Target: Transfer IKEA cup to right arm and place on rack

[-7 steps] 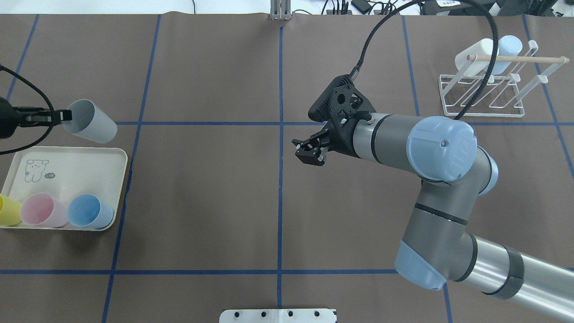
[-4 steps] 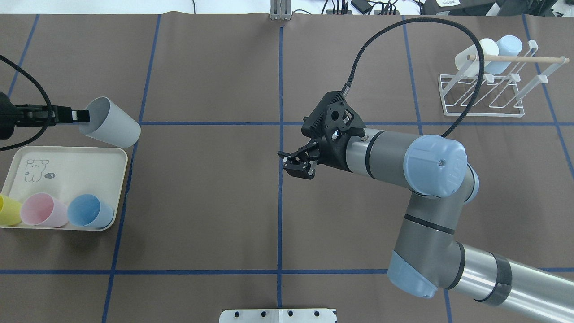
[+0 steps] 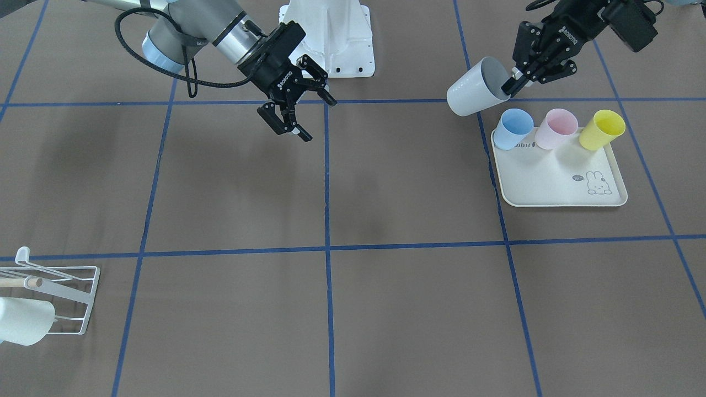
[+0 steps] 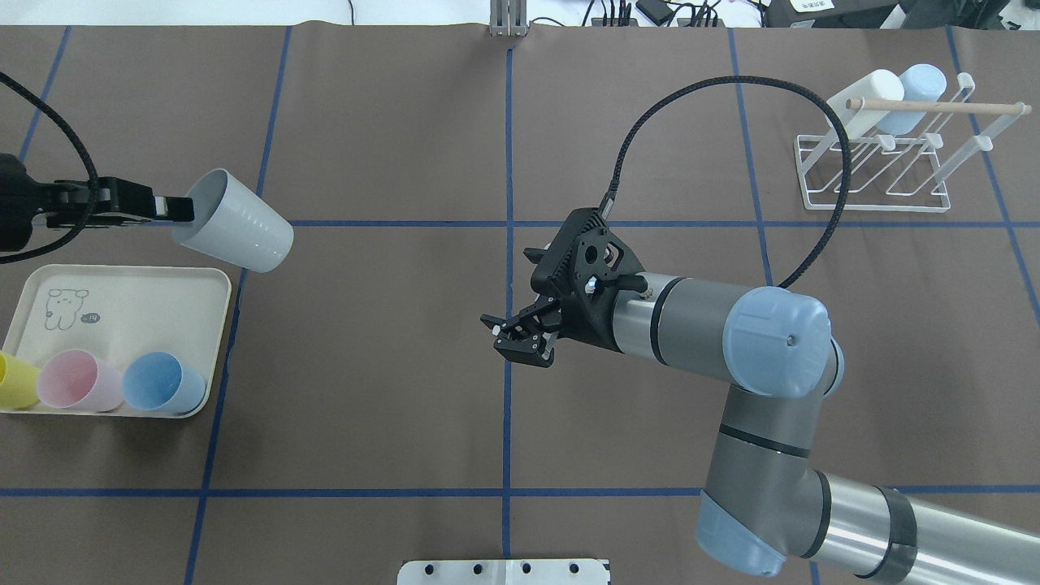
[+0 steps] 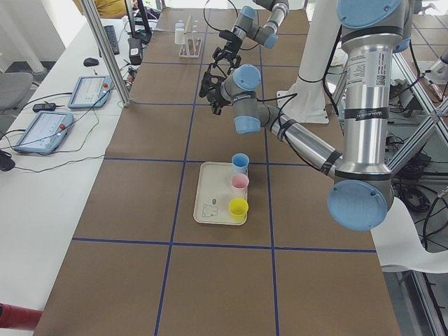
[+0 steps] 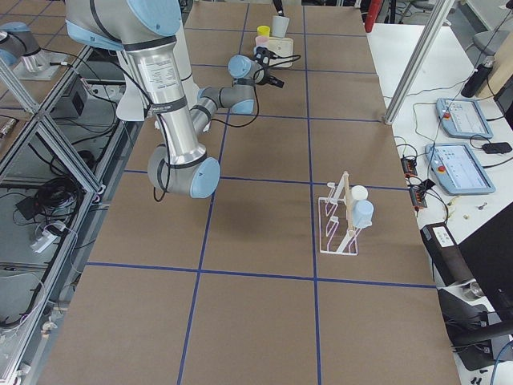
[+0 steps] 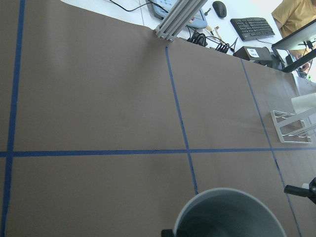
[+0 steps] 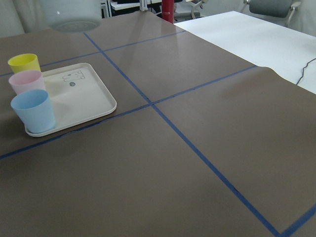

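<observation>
My left pincer (image 4: pixel 180 210) is clenched on the rim of the pale grey cup (image 4: pixel 240 234). I cannot see both fingers well, because the cup's wall hides part of them. The cup is up in the air on its side, near the left end of the table (image 4: pixel 366 366), just past the far corner of the tray (image 4: pixel 122 305). Its bottom points at the middle of the table. From above, my left arm is cut off by the picture's edge. My left wrist camera only catches the cup's mouth at the very bottom.

My right pincer (image 4: pixel 513 340) is spread wide with nothing in it. It is over the middle of the table, well apart from the cup. My right wrist camera hides its fingers, and the cup's bottom is a blurry shape at the top.

The rack (image 4: pixel 972 146) stands near the far right corner of the table. A white cup (image 4: pixel 873 91) and a light blue cup (image 4: pixel 918 88) hang on it. My black cable (image 4: pixel 691 85) crosses in front of the white one's end. From the front, the rack is cut off.

A blue cup (image 4: pixel 154 382), a pink cup (image 4: pixel 73 380) and a yellow cup (image 4: pixel 12 380) stand in a row along the tray's near edge. From above, the yellow one is cut off.

The table has a brown cover with blue tape lines. Past its far edge is a white side table (image 5: pixel 35 189) with tablets (image 5: pixel 87 91) and a keyboard (image 7: pixel 252 27).
</observation>
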You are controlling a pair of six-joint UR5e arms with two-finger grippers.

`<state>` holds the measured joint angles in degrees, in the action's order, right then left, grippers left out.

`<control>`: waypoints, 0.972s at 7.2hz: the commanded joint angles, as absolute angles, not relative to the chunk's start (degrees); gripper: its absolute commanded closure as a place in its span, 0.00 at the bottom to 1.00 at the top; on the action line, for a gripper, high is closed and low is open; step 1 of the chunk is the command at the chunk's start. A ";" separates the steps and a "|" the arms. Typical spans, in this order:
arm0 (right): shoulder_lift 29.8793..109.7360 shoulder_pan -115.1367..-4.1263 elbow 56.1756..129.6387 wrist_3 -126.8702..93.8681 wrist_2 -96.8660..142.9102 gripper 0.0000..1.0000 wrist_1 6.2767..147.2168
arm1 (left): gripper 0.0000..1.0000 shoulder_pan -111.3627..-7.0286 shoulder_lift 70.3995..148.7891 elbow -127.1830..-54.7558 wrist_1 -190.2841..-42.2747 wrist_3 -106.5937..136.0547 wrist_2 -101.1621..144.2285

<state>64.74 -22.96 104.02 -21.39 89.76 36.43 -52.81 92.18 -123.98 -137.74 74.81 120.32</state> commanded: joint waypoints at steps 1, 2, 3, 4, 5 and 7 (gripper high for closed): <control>64.86 -21.28 100.22 -18.48 89.74 0.01 25.98 | 1.00 -52.12 97.45 -122.79 -137.64 81.10 120.50; 64.78 -20.92 98.37 -16.37 89.74 0.01 20.45 | 1.00 -50.20 98.69 -122.00 -137.72 81.64 120.32; 64.69 -20.83 96.78 -16.17 89.74 0.01 15.08 | 1.00 -48.62 100.35 -121.91 -137.72 83.74 120.32; 64.69 -20.83 96.16 -16.17 89.74 0.01 11.20 | 1.00 -46.08 102.20 -121.64 -137.72 85.76 119.97; 64.60 -20.74 95.98 -16.17 89.74 0.01 7.86 | 1.00 -43.62 104.22 -120.94 -137.72 86.56 119.71; 64.51 -20.74 95.54 -16.26 89.56 0.01 6.15 | 1.00 -40.71 106.26 -120.59 -137.72 89.03 117.62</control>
